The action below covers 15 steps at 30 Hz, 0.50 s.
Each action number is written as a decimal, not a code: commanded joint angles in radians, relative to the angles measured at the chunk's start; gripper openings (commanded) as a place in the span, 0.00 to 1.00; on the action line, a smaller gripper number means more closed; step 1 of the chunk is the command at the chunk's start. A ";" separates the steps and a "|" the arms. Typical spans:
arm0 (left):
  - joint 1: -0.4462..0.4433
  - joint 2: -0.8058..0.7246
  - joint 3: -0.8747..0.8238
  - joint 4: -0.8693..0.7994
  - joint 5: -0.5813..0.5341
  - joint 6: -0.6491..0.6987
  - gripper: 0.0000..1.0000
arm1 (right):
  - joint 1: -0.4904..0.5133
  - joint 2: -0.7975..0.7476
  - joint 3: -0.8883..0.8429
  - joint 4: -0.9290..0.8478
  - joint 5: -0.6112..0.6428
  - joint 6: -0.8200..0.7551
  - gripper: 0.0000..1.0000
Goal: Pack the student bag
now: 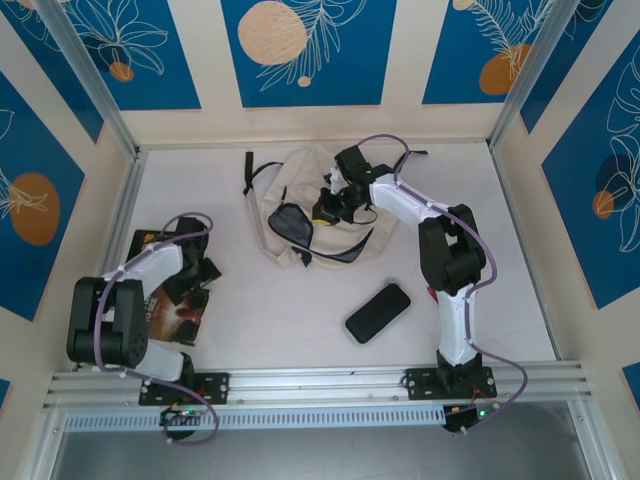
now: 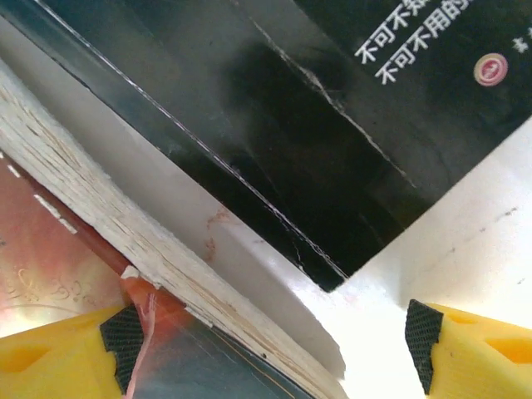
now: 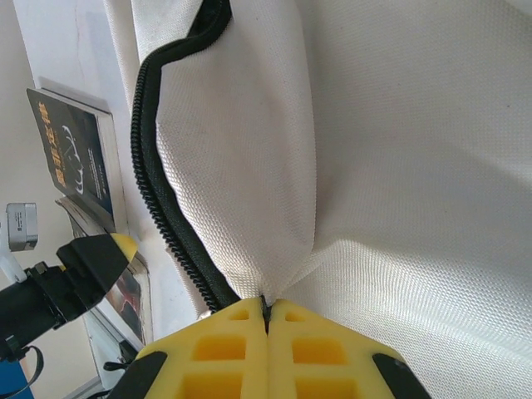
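Two pincers: right pincer [image 3: 268, 314] clamped the soft, likely floppy student bag [image 3: 391, 166] by its zipper [image 3: 163, 208]; left pincer [image 2: 274, 349] gaped above a book [image 2: 100, 216].

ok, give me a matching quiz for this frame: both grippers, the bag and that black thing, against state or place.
Things:
1. right gripper
2. left gripper
3. black rectangular item
4. student bag

State or place:
A. open, over the books
B. lying flat by itself on the table, nearer the arm bases than the bag is
C. shut on cream fabric beside the zipper
D. crumpled at the far middle of the table

Pairs: 1-C, 2-A, 3-B, 4-D
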 commanded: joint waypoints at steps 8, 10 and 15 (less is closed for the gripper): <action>-0.251 0.149 0.041 0.114 0.135 -0.069 0.73 | -0.022 -0.012 -0.018 -0.032 0.034 -0.002 0.00; -0.320 0.172 0.071 0.129 0.147 -0.095 0.71 | -0.030 -0.022 -0.030 -0.029 0.047 0.002 0.00; -0.458 0.238 0.170 0.142 0.179 -0.127 0.66 | -0.071 -0.057 -0.088 -0.011 0.076 0.022 0.00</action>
